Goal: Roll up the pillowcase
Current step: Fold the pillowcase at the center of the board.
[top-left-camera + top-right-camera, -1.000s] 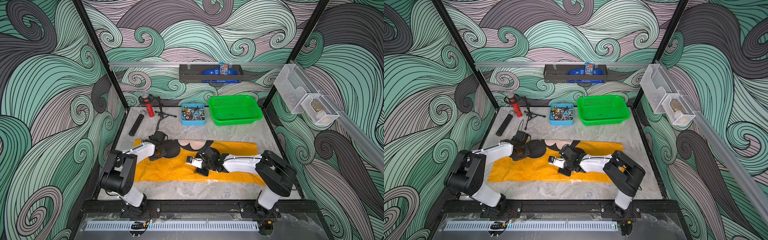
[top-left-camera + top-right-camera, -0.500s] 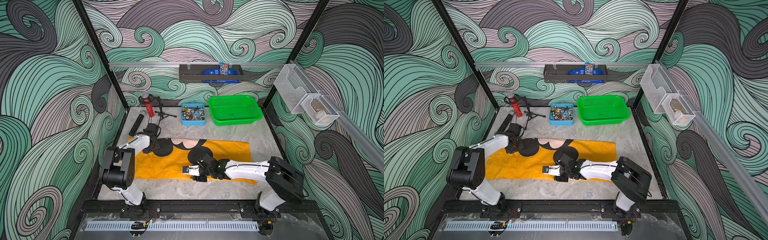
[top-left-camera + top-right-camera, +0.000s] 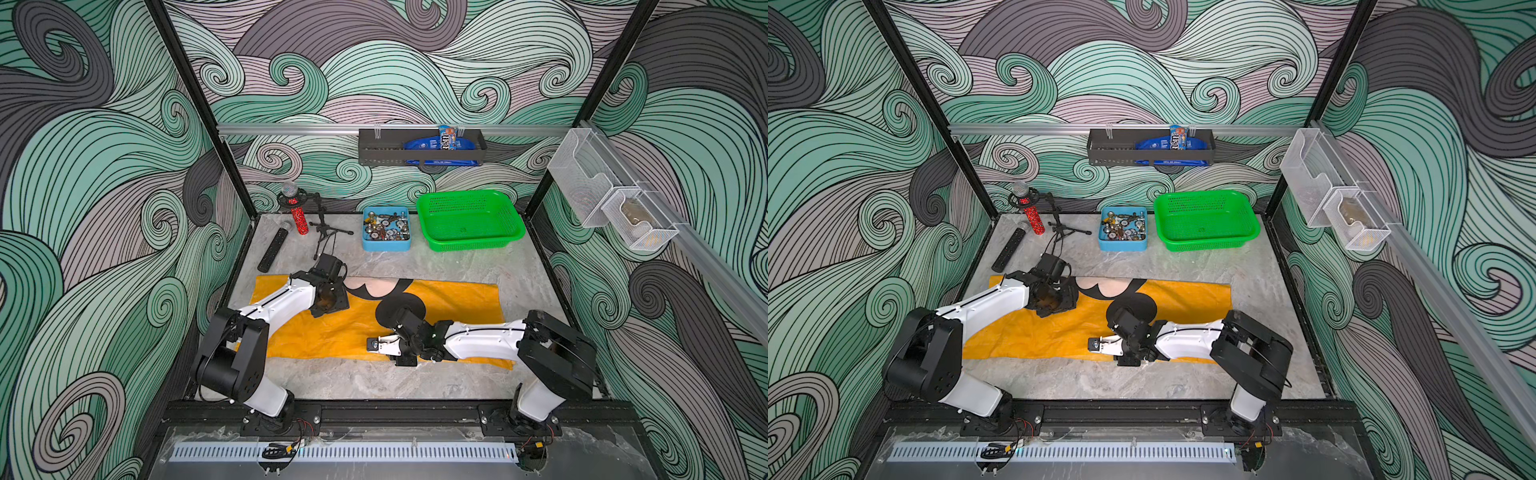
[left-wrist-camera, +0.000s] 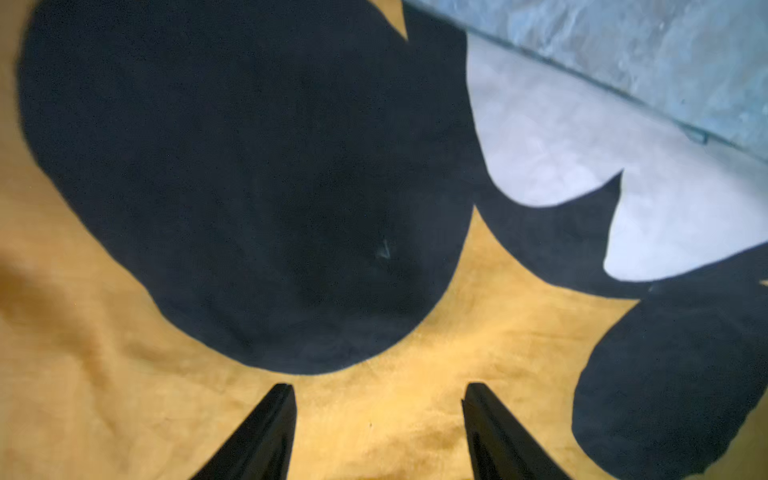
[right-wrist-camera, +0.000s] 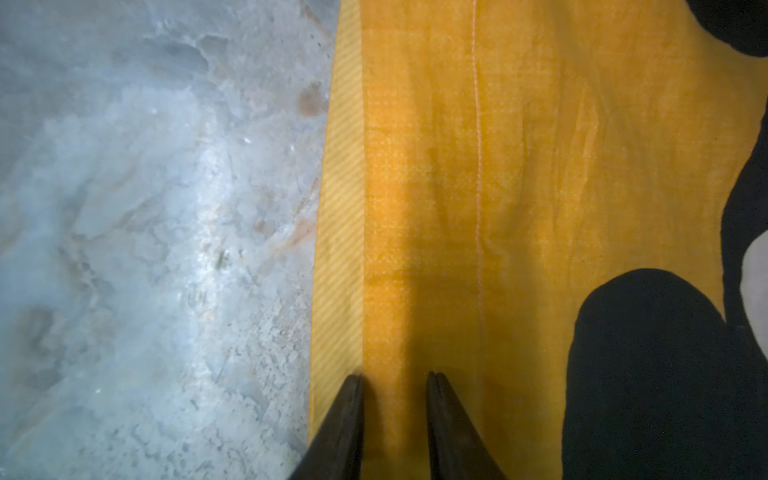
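The pillowcase lies flat across the marble table, mustard yellow with a black and beige mouse print. My left gripper points down over the left part of the print. It is open, and only yellow cloth lies under the wide gap between its fingers. My right gripper reaches left along the near hem of the pillowcase. Its jaws stand a narrow gap apart, tips on the cloth just inside the striped hem, with flat fabric showing between them.
At the back stand a green basket, a blue tray of small parts, a tripod stand, a red glitter microphone and a black microphone. A wall shelf and clear bins hang above.
The left jaws have opened and the left gripper has shifted over the print. The right gripper has moved from mid-cloth to the near hem, its jaws narrowing. The cloth lies flatter.
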Tool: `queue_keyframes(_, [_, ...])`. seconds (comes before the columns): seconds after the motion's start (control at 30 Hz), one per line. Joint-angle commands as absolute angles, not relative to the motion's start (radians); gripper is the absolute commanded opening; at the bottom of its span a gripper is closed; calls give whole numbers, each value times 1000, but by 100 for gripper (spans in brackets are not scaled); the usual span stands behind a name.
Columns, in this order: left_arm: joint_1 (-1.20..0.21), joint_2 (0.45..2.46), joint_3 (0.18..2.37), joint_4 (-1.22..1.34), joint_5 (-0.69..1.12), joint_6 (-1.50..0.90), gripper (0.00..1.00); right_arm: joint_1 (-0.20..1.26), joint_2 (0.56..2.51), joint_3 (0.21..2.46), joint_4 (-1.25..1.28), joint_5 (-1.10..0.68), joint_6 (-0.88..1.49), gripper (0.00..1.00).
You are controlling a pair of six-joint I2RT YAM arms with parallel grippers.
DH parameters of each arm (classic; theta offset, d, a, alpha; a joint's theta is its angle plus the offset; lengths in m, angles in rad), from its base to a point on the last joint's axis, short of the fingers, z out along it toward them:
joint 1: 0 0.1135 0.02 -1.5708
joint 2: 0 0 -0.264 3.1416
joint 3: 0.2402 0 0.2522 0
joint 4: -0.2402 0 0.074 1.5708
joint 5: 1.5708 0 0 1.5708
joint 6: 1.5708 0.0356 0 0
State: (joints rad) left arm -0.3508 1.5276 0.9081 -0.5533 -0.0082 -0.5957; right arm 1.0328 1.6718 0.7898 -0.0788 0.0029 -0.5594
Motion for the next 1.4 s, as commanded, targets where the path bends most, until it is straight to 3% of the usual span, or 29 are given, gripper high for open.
queue_keyframes(0.0, [-366,1489,892,-554,39,-620,69,1036,1686,802,-100,27,-550,20])
queue_keyframes(0.23, [-373,1496,845,-532,43,-610,70,1036,1658,822,-114,4,-543,3])
queue_keyframes(0.37, [-372,1519,844,-527,21,-583,71,1045,1620,833,-127,-15,-535,0])
queue_keyframes(1.13, [-368,1597,820,-499,-8,-523,71,1125,1598,786,-189,-83,-483,0])
queue_keyframes(1.2, [-367,1600,822,-502,-11,-521,71,1119,1603,790,-190,-82,-473,2])
queue_keyframes(1.3, [-367,1584,833,-515,-11,-516,71,1114,1554,783,-176,-45,-462,22])
queue_keyframes(1.37, [-367,1576,839,-525,-11,-515,71,1114,1527,771,-167,-11,-464,27])
